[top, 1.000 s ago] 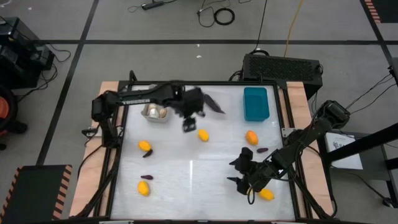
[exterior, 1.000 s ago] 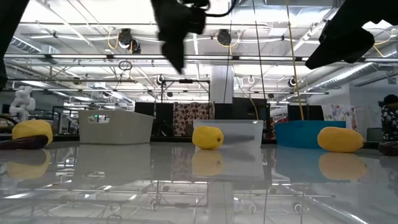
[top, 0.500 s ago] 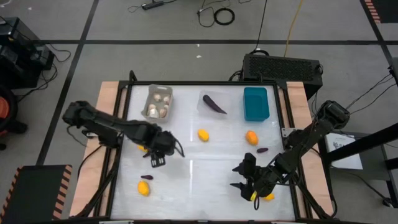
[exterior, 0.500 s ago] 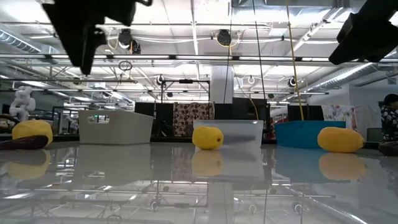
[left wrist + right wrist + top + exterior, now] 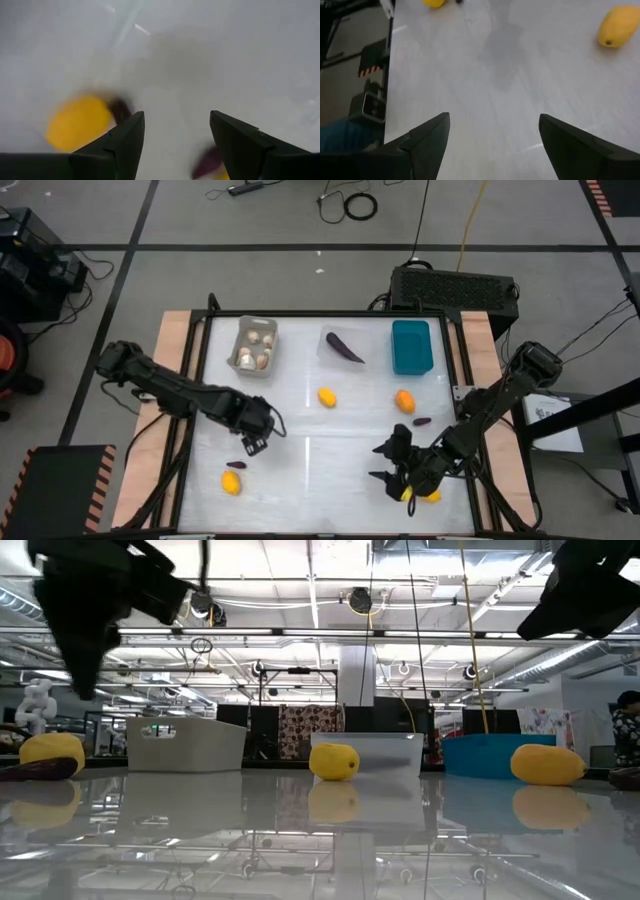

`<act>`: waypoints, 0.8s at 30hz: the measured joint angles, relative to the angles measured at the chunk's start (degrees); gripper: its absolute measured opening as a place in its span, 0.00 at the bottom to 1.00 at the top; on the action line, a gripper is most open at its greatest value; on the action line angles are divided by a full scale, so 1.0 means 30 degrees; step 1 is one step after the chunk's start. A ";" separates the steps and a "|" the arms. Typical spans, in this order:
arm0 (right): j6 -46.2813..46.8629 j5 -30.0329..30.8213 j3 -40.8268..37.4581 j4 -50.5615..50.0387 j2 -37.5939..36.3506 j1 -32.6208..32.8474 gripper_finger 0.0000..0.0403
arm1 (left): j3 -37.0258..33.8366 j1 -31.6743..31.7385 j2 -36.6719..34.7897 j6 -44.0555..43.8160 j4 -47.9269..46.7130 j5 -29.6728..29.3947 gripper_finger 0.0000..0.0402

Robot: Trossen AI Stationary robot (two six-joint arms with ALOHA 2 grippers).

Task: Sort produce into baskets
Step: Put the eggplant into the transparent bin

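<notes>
High view showed my left gripper point(image 5: 256, 442) low over the left half of the white desk point(image 5: 310, 470), its fingers apart and clamped on nothing. Just beside it lay a slim dark purple eggplant piece point(image 5: 238, 464), and a rounded yellow-orange fruit point(image 5: 231, 481) sat a little nearer the front edge. In my left wrist view a blurred yellow fruit point(image 5: 79, 122) with a dark piece point(image 5: 120, 109) touching it lay ahead of my fingers point(image 5: 122, 145), and another purple piece point(image 5: 209, 162) showed between them.

My right gripper point(image 5: 388, 463) hovered over the front right of the desk, fingers spread wide and empty, with a yellow fruit point(image 5: 428, 495) partly hidden by the arm just behind it. Its wrist view showed bare desk between the fingers point(image 5: 427, 137) and a yellow fruit point(image 5: 617, 27) farther off.

Along the far edge stood the three baskets: the light grey rectangular plastic bin point(image 5: 253, 345) holding whitish mushroom-like bulbs point(image 5: 258, 350), the clear translucent bin point(image 5: 341, 346) with one dark eggplant piece point(image 5: 344, 347) in it, and the teal-blue bin point(image 5: 411, 346); I could not tell what it held. Two yellow fruits point(image 5: 327, 396) point(image 5: 404, 401) lay loose mid-desk, and a small purple piece point(image 5: 422, 421) lay near the right one.
</notes>
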 joint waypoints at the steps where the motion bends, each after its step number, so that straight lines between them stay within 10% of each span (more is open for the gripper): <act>1: 0.0288 0.0146 0.0000 0.0000 0.0002 0.0002 0.74 | 0.0000 -0.0303 0.0007 -0.0878 -0.0079 0.0157 0.58; 24: 0.2436 -0.0202 0.0000 0.1021 0.1166 0.0903 0.74 | -0.3837 -0.3246 0.0015 -0.8250 0.0952 -0.1727 0.58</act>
